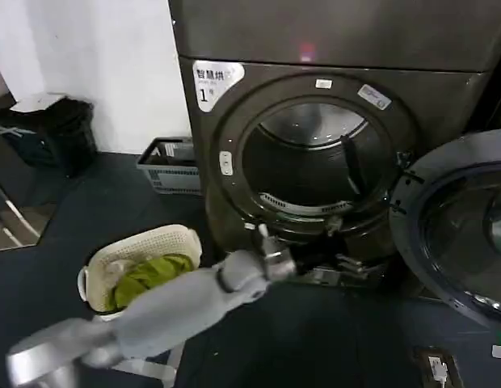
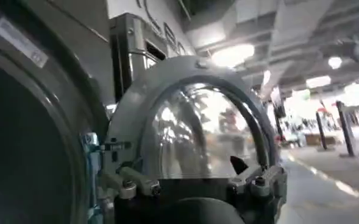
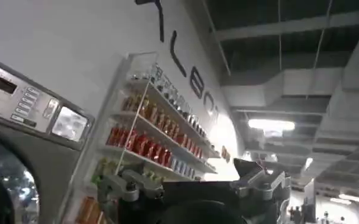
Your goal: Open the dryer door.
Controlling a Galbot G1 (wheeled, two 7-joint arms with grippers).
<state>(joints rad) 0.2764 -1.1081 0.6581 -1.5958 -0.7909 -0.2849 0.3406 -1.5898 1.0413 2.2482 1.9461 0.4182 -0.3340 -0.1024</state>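
- Looking down from the head camera, I see the dryer door (image 1: 465, 230) swung fully open to the right of the machine, with its grey inner side and round glass turned to me.
- The dryer (image 1: 331, 153) is dark grey-brown and has a white sticker with the number "1" (image 1: 212, 83) at its upper left corner.
- The drum opening (image 1: 311, 162) is uncovered, and I can see the dark metal drum inside.
- My left arm (image 1: 166, 311) reaches from the lower left toward the bottom of the opening.
- The left gripper (image 1: 335, 271) is low, just under the front rim of the opening; its fingers stand apart and hold nothing.
- In the left wrist view the door (image 2: 206, 131) stands upright just beyond the left gripper (image 2: 194, 182), and the fingers do not touch it.
- In the right wrist view the right gripper (image 3: 194, 182) is held up, with its fingers spread and empty; behind it are a machine's control panel (image 3: 36, 109) and a shelf of bottles (image 3: 158, 140).
- On the floor at the left there is a cream laundry basket (image 1: 141, 263) with green cloth (image 1: 149, 277) inside.
- A grey crate (image 1: 170, 166) stands beside the dryer, near the white wall.
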